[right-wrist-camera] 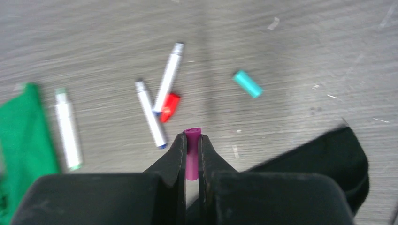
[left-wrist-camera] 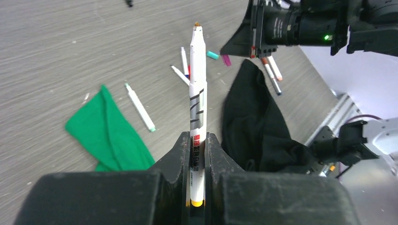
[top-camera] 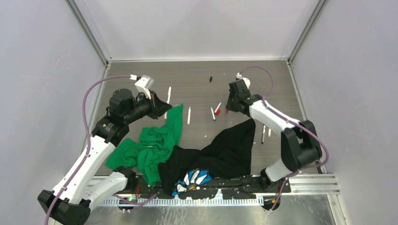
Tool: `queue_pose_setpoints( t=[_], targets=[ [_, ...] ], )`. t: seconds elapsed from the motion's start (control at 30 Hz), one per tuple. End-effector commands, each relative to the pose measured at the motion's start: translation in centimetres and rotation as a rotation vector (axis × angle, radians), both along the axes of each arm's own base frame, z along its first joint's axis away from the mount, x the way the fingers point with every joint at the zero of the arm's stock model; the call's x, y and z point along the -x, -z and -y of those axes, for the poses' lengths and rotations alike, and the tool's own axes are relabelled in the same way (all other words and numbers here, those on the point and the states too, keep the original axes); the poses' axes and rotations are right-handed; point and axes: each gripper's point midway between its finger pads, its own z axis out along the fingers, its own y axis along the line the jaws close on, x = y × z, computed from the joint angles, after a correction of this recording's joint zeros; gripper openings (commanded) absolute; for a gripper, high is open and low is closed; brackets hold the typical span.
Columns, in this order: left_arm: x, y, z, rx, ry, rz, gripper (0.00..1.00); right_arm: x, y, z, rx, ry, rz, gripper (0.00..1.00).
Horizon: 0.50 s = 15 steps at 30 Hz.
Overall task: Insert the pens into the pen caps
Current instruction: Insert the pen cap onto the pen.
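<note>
While the left end effector [left-wrist-camera: 198, 140] was clamped on a white pen [left-wrist-camera: 197, 84], tip pointing outward, the right end effector [right-wrist-camera: 191, 139] was pinched on a magenta cap [right-wrist-camera: 191, 164]. Red cap [right-wrist-camera: 170, 106], teal cap [right-wrist-camera: 247, 84] and loose pens [right-wrist-camera: 151, 120] lay on the counter [right-wrist-camera: 291, 42] beyond.

green cloth [top-camera: 159, 140] touching black cloth [top-camera: 230, 150] — near edge | pen [top-camera: 189, 116], red cap [top-camera: 217, 112] — beyond them

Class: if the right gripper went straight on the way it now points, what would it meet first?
Most likely bare table, between the red cap and the teal cap; nothing else lies in line. The magenta cap held by the right gripper would touch down first, though depth is unclear.
</note>
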Motion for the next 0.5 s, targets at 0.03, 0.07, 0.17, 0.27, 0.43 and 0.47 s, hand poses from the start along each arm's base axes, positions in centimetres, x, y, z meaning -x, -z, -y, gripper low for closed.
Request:
queue_pose_setpoints(
  t=[0.03, 0.07, 0.17, 0.27, 0.43, 0.47],
  targets=[
    [2.2, -1.7, 3.8, 0.167, 0.227, -0.014, 0.0, 0.3, -9.1, -5.4, -0.297, -0.227, 0.248, 0.01],
    [3.0, -2.1, 4.5, 0.193, 0.285, -0.017, 0.0, 0.8, -10.7, -6.5, -0.372, -0.269, 0.289, 0.01],
    [5.2, -3.3, 6.1, 0.26, 0.45, -0.009, 0.0, 2.5, -16.6, -9.8, -0.626, -0.397, 0.449, 0.01],
    [6.6, -3.9, 6.8, 0.299, 0.543, -0.007, 0.0, 4.9, -21.9, -12.2, -0.807, -0.513, 0.593, 0.01],
    [7.9, -4.3, 7.2, 0.305, 0.601, 0.006, 0.0, 7.8, -28.0, -13.1, -0.981, -0.585, 0.807, 0.01],
    [7.9, -4.2, 7.2, 0.305, 0.602, 0.002, 0.0, 8.3, -29.0, -13.1, -1.014, -0.592, 0.843, 0.01]
  ],
)
